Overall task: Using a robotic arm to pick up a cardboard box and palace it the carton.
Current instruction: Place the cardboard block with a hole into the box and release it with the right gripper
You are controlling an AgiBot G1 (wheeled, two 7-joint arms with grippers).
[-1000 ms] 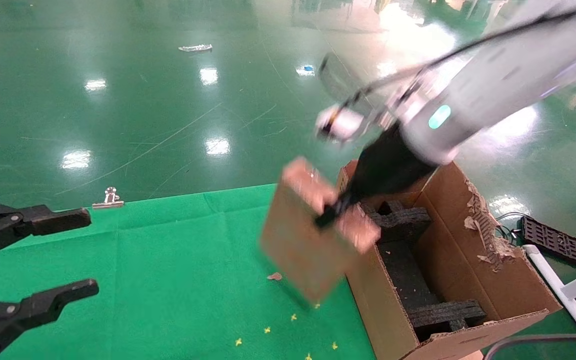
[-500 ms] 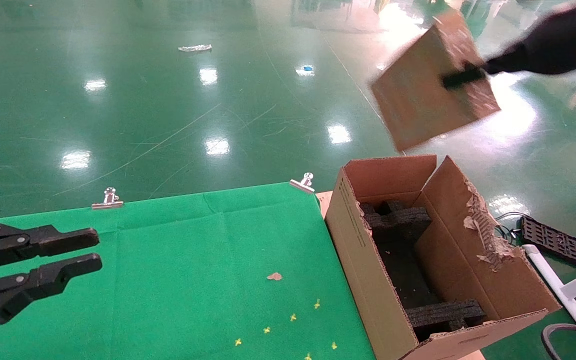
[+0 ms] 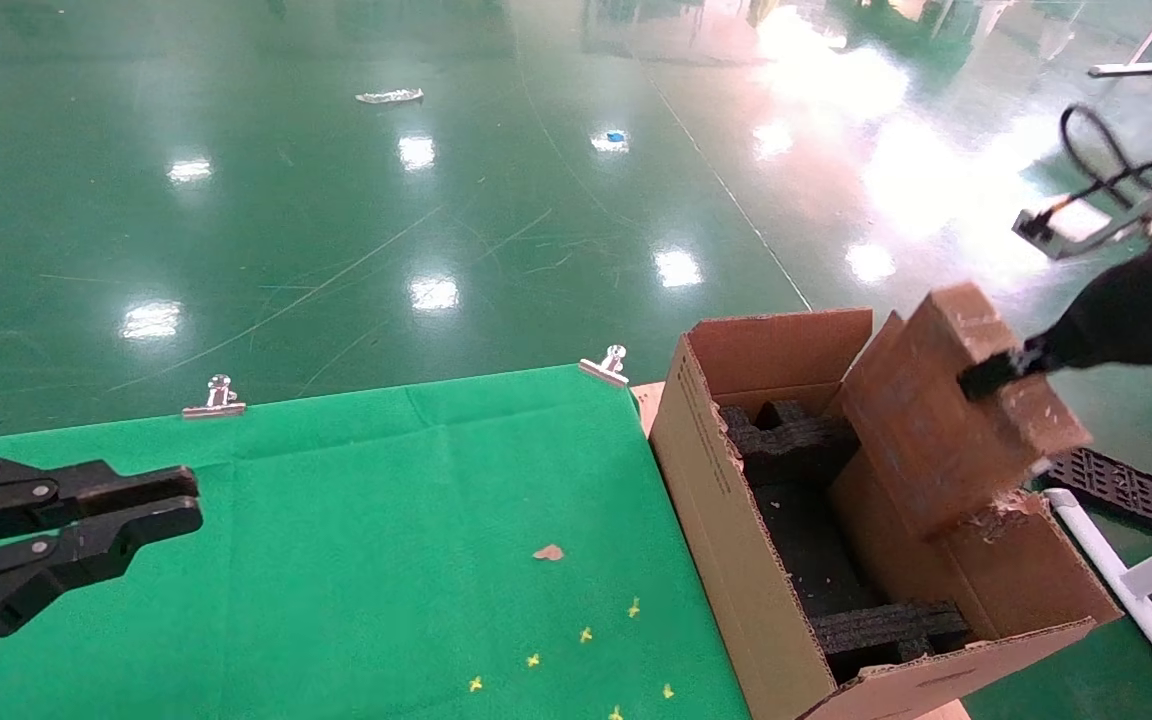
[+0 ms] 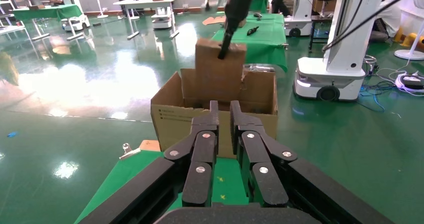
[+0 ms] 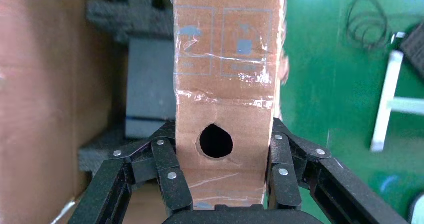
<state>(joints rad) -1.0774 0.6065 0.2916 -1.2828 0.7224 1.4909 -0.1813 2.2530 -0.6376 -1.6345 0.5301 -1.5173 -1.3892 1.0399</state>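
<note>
Box held over carton: your right gripper [image 5: 220,184] clamps the small flat brown cardboard box [image 3: 946,410] by its narrow holed edge.

You see the box tilted above the far right flap of the large torn brown corrugated carton [image 3: 726,520], to the right of its black foam blocks [image 3: 796,440]. Your left gripper [image 4: 223,115], fingers together, hovers well away from the carton over the green cloth [image 3: 356,520].

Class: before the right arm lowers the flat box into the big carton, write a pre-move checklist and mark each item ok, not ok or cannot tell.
1. Right end effector clamps cardboard box on both faces: ok.
2. Box held above the carton: ok.
3. Box lined up with the gap between the black foam blocks: not ok.
4. Box clear of the torn flap: not ok, it overlaps it.
5. Left end effector parked over the green cloth, away: ok.
</note>
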